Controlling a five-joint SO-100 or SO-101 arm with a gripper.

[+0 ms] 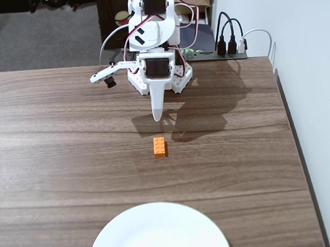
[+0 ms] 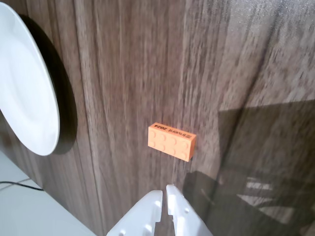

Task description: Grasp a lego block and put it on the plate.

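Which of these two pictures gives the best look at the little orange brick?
The wrist view: the lego block is large there, with studs and side lettering visible. The fixed view shows it only as a small orange rectangle on the table, between the claw and the plate.

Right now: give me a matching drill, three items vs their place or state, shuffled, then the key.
Items:
1. lego block
2. plate
3. gripper

States:
A. white, cut off by the bottom edge of the fixed view
B. fingertips nearly together, holding nothing
C. orange, lying alone on the wood between arm and plate

Pairs: 1-C, 2-A, 3-B
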